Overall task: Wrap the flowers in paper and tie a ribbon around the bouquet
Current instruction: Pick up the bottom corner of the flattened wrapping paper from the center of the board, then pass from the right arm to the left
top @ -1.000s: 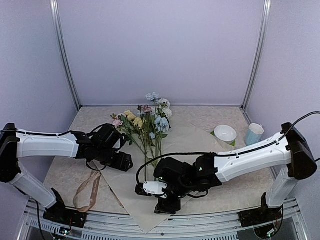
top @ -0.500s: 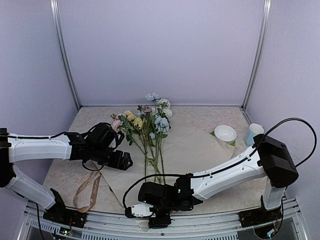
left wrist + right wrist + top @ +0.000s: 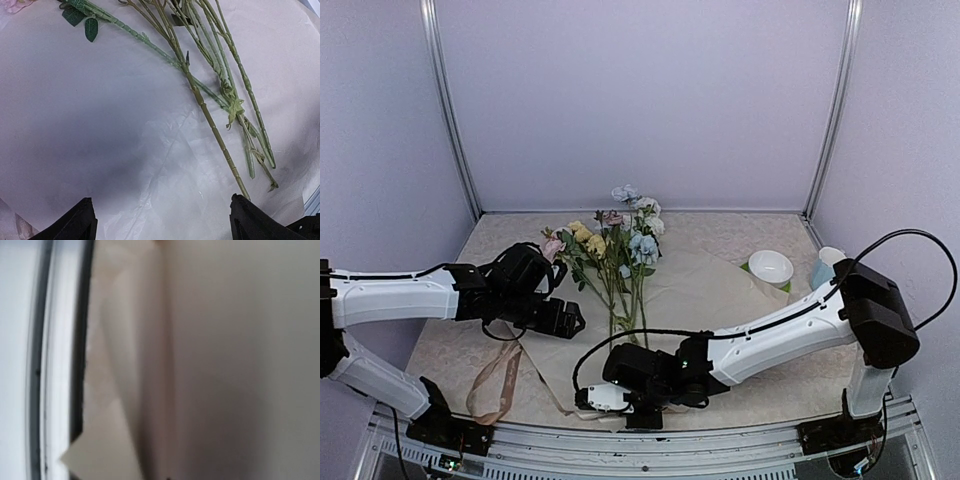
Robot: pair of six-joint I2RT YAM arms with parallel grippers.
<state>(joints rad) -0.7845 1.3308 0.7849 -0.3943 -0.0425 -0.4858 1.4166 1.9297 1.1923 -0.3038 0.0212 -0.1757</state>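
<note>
Little of the job looked done. The flowers lay loose on the paper, blooms toward the far wall and stems pointing at the arms. The sheet was spread nearly flat on the surface, not yet rolled into a cone. Its near corner (the one by the front rail) appeared turned up into a fold in the right wrist view, which I judged to be the start of the first wrap.

The right gripper sat low on that corner, its fingers closing on the paper. The left gripper hovered over the sheet beside the stems, jaws spread wide and grasping nothing. The ribbon lay in a loose loop on the surface left of the paper, apart from both grippers.

Left to do, by my reckoning: fold the sheet around the stems, gather it, then tie the ribbon.

No brand, label or writing could be read anywhere; the white bowl and pale blue cup showed none.
</note>
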